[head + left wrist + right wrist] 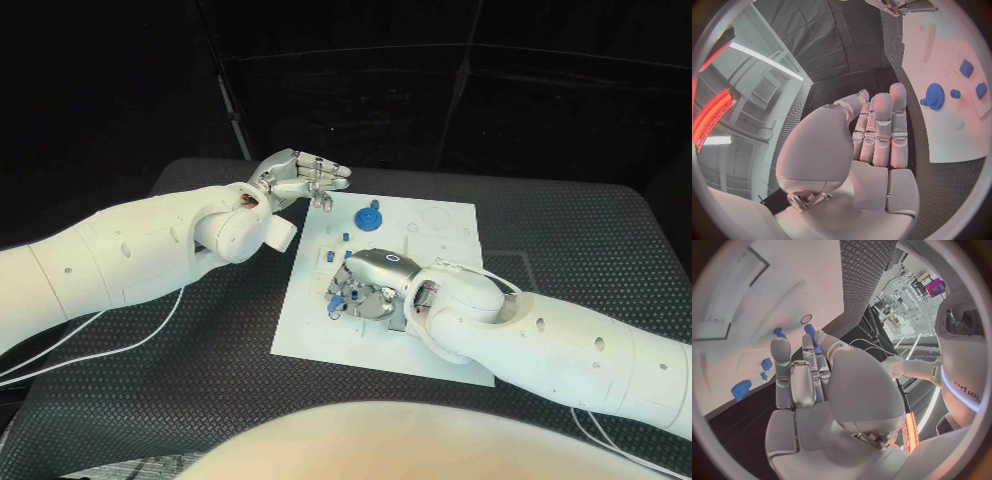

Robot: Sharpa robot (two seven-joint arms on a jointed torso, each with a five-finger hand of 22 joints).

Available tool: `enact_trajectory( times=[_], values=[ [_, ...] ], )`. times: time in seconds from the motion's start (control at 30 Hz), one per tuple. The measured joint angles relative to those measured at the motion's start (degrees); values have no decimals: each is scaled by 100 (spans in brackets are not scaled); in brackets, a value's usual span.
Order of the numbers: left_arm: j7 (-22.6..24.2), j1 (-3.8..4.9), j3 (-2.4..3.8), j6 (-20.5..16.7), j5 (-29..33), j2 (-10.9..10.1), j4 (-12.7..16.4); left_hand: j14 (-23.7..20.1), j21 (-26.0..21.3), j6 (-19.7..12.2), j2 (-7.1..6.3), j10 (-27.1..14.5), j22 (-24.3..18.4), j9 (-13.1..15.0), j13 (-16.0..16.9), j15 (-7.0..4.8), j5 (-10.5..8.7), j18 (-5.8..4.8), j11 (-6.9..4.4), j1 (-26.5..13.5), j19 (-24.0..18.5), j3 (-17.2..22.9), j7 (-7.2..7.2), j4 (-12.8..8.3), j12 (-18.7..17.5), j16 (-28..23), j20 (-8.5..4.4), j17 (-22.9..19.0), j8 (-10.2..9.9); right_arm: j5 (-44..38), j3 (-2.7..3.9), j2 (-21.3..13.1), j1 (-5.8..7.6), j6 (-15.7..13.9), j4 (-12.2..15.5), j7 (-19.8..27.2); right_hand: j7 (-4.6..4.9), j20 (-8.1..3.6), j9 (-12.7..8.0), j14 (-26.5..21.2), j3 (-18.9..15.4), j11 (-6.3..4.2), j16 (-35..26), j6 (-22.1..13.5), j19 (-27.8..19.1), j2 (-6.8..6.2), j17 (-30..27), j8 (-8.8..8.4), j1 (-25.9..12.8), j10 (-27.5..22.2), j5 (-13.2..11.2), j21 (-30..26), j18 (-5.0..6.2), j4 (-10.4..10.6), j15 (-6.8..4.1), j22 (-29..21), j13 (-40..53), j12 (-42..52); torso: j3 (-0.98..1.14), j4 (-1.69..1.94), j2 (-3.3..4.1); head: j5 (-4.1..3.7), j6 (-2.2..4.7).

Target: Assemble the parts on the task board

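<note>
Parts [372, 214] crowd board's [447, 222] left edge; left hand empty, right hand holding a small blue part, its fingers curled.

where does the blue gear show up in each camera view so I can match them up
Head view: the blue gear sits near the task board's far edge, beside the left hand.
Left wrist view: the gear lies on the board past the fingers.
Right wrist view: probably the blue piece by the board's edge.
Shared landmark: the white task board.
</note>
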Motion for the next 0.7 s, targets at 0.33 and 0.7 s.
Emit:
enact_trajectory(
  times=[0.33, 0.7],
  values=[
    [-2, 0, 0, 7, 0, 5, -12, 0, 0, 0, 0, 0, -3, 0, 0, 0, 0, 0, 0, 0, 0, 0, 0, 0, 0, 0, 0, 0, 0, -78, -3, -12, 0, 208, -19, -19, 2, 0, 1, 0, 0, 0, 0, -2, 0, -31, -6, -16, 31, 0, -1, 0, 0, 0, 0, 0, -1, -3, -1, 0, -3, 5, 0],
    [-5, 0, 0, 12, 0, 14, -20, 0, 0, 0, 0, 0, -4, 0, -1, 0, 0, 0, 0, 0, 0, 0, 0, 0, 0, 0, 0, 0, 0, -154, -9, 23, 0, 380, -60, -62, 4, 0, 0, 0, -1, 0, 0, -3, 0, -39, -12, -3, 38, 0, -3, 0, 0, 0, 0, 1, -2, -6, -3, 0, -3, 4, 0]
  ],
)
